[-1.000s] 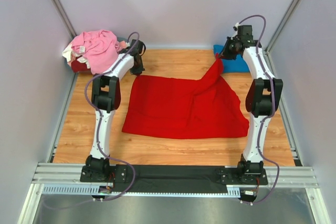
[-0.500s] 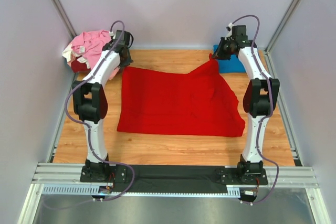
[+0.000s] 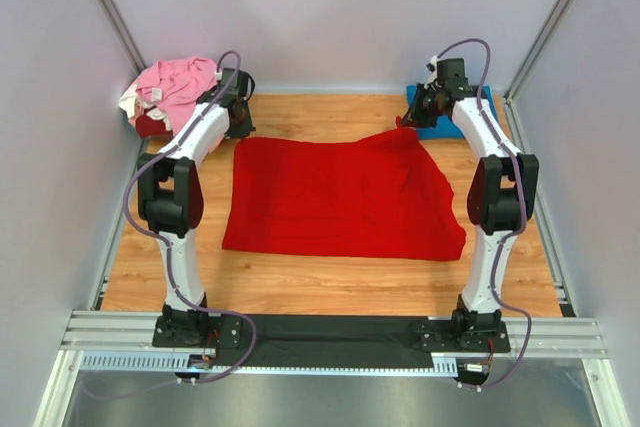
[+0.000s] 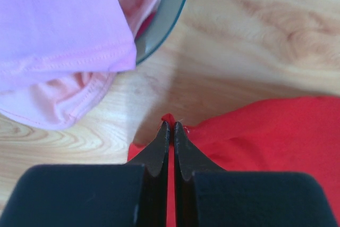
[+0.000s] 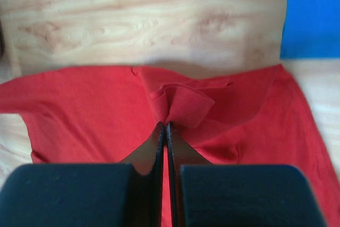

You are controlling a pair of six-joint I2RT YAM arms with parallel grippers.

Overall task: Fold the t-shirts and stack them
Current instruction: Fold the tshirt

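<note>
Both arms hold the far edge of the red t-shirt point(image 3: 340, 197) above the table. The peak of cloth that hung from the right gripper point(image 3: 415, 112) a second ago is still held above the surface, and the left gripper point(image 3: 238, 119) has shifted left and farther out, so the far-left corner is pulled straight.

The left gripper's fingers are pressed together on the tip of that far-left corner. The right gripper is likewise clamped on a small bunch of fabric at the far-right corner.

The garment lies spread across the middle of the table point(image 3: 300, 282), nearly flat, with creases remaining toward its right side. Judged from this layout, the spreading step is close to complete and folding has not begun.

The surface is light wood-grain board. A heap of pink t-shirts point(image 3: 180, 92) overhangs a container with a grey rim point(image 4: 167, 17) at the far left. A blue t-shirt point(image 3: 455, 125) lies at the far right. Pale walls point(image 3: 340, 17) enclose three sides, and a metal rail point(image 3: 330, 332) runs along the near edge.
</note>
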